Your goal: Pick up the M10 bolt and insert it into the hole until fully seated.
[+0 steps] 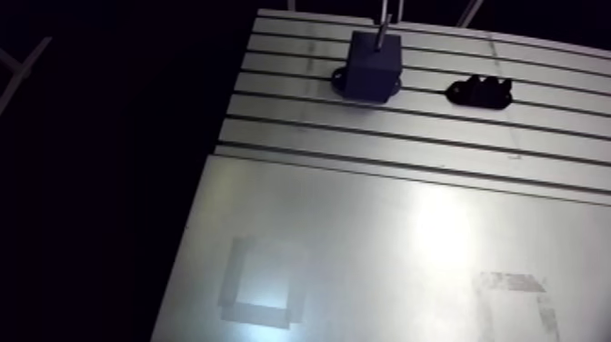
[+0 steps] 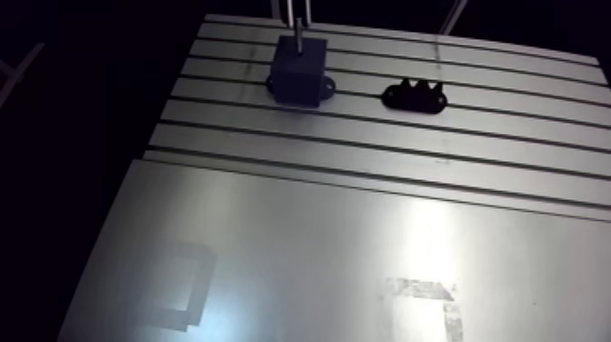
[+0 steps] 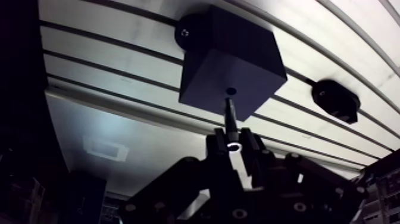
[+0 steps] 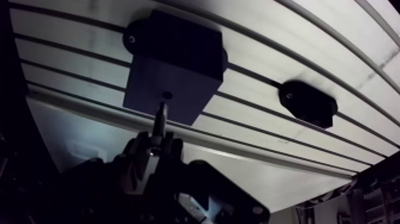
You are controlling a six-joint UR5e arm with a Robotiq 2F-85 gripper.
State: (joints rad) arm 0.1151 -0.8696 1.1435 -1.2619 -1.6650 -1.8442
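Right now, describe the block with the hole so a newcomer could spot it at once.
Start at the slotted aluminium table; two dark pieces sit on its grooved part. The block is the taller, cube-like one directly under the gripper and the bolt it holds. Unlike the low notched holder beside it, it has one small round hole in its top face.

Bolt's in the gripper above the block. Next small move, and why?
Probably a short, slow descent along the bolt's axis. In the wrist view the gripper is shut on the M10 bolt. The bolt's tip points at the hole in the top of the black block, looking nearly lined up but not yet inside. If it catches the rim, correct sideways.
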